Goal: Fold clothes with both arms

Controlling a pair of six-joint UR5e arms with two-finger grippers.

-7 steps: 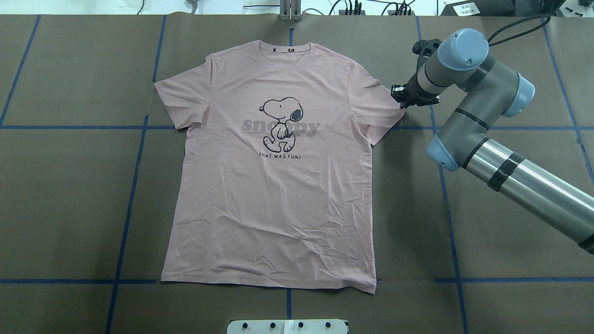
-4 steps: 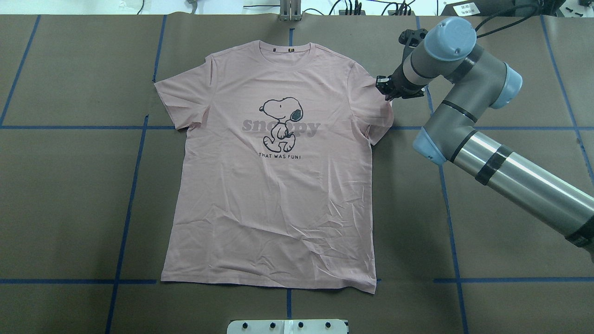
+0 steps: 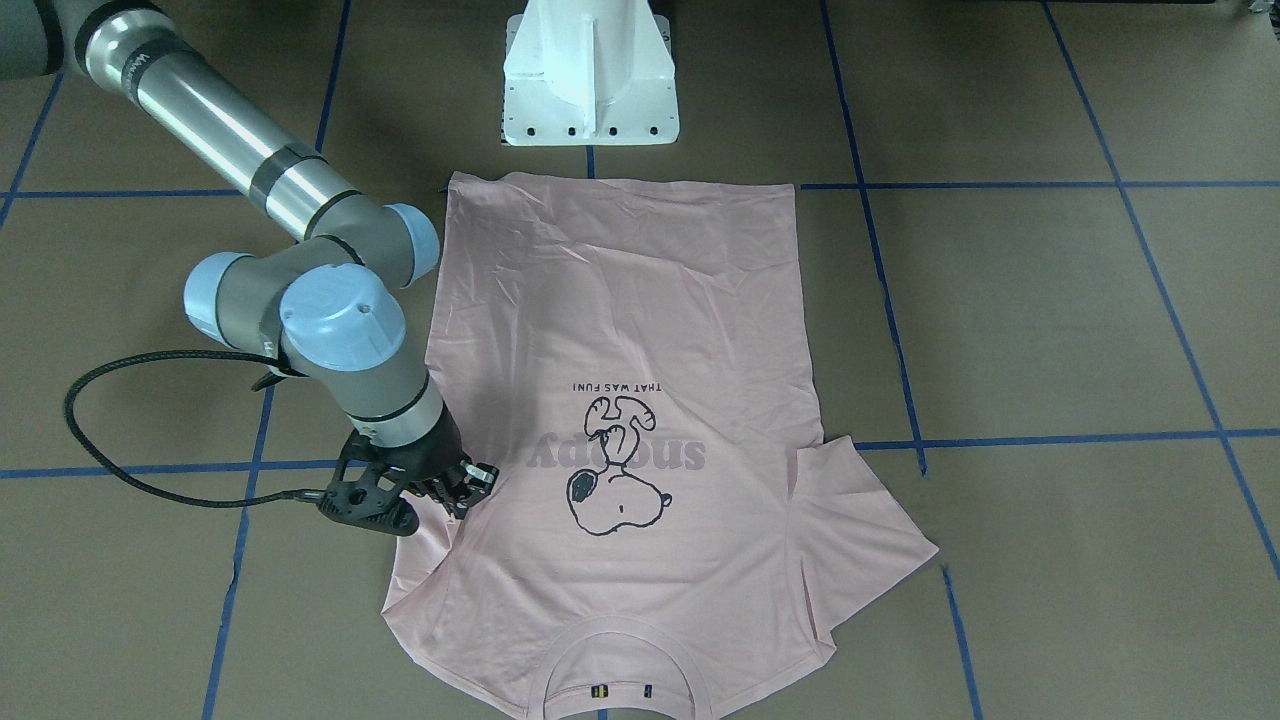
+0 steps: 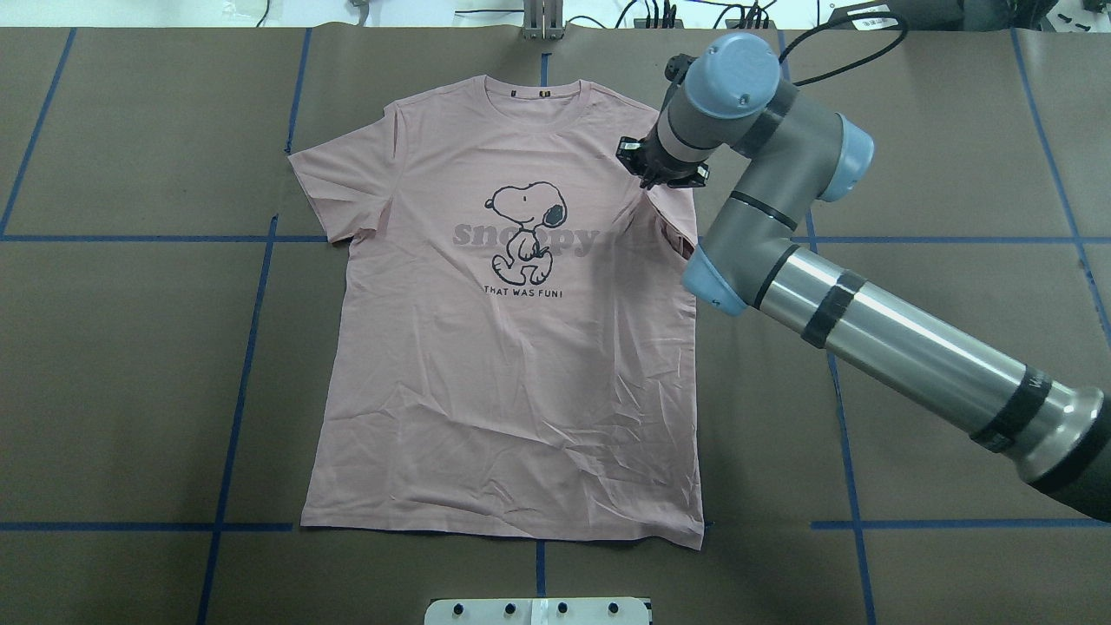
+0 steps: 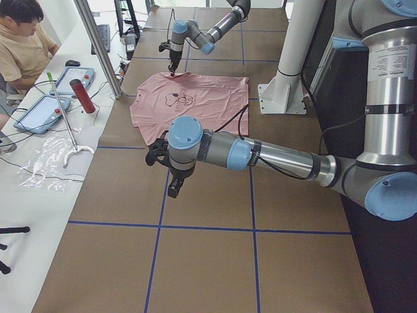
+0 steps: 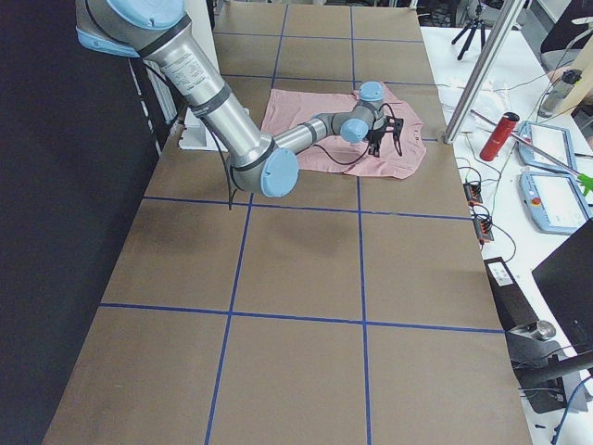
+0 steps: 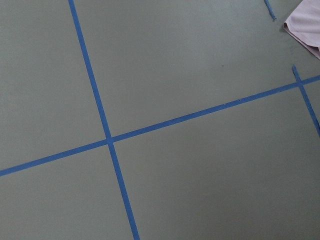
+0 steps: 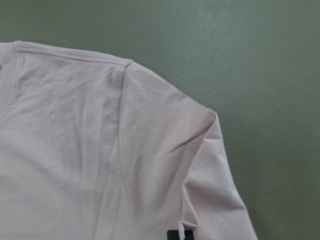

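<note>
The pale pink T-shirt [image 4: 512, 373] lies print-up and softly creased on the matte brown worktop [image 4: 130, 365]. The right claw [image 4: 647, 180] is clamped on one sleeve's edge, and the sleeve is bunched in a peaked fold over the chest. The left claw [image 5: 174, 190] hangs well apart; it is open.

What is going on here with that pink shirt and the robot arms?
A two-armed robot is folding a pink T-shirt that lies print-up on a brown table. Its right gripper pinches the right sleeve and holds it turned inward over the chest, beside the dog print. The left sleeve lies flat, and the lower half of the shirt is not yet folded. The left gripper hangs above bare table, well away from the shirt.
</note>
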